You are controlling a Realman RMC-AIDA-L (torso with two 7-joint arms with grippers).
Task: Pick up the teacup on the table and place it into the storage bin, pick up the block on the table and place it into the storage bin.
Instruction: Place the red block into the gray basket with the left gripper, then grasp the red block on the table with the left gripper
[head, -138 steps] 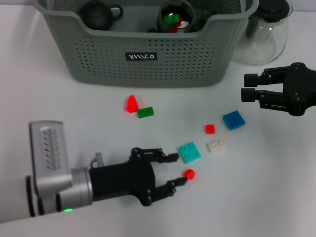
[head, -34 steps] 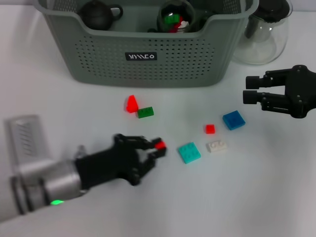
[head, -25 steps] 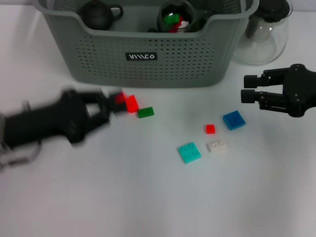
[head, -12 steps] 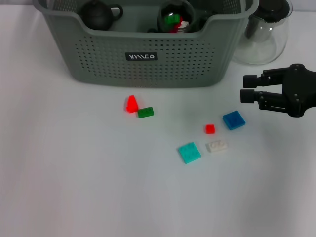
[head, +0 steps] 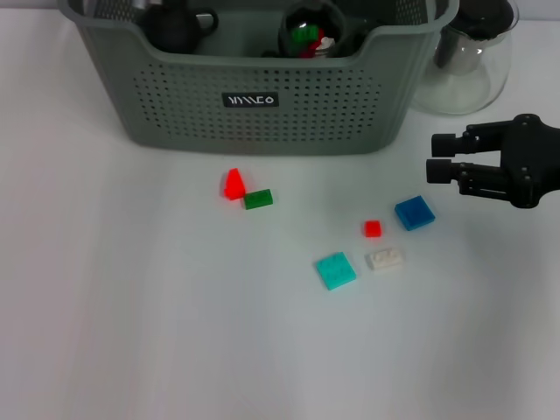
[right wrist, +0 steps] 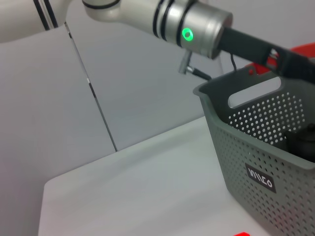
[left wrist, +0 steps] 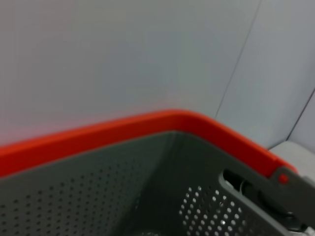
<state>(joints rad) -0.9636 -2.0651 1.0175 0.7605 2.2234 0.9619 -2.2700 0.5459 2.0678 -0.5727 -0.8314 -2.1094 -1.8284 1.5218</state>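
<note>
The left tool's state cannot be told above the grey-green perforated plastic storage bin (head: pixel 262 87); the black right tool (head: pixel 435 157) hovers spread wide over the white surface (head: pixel 157 315)

I'm working in what looks like a lab or test room: a plain white table (head: pixel 131 306) backed by bare grey wall panels (right wrist: pixel 44 93), with only practice props laid out, small toy blocks (head: pixel 335 270) scattered before a grey-green storage bin (head: pixel 254 96) and a glass pitcher (head: pixel 468 61).
</note>
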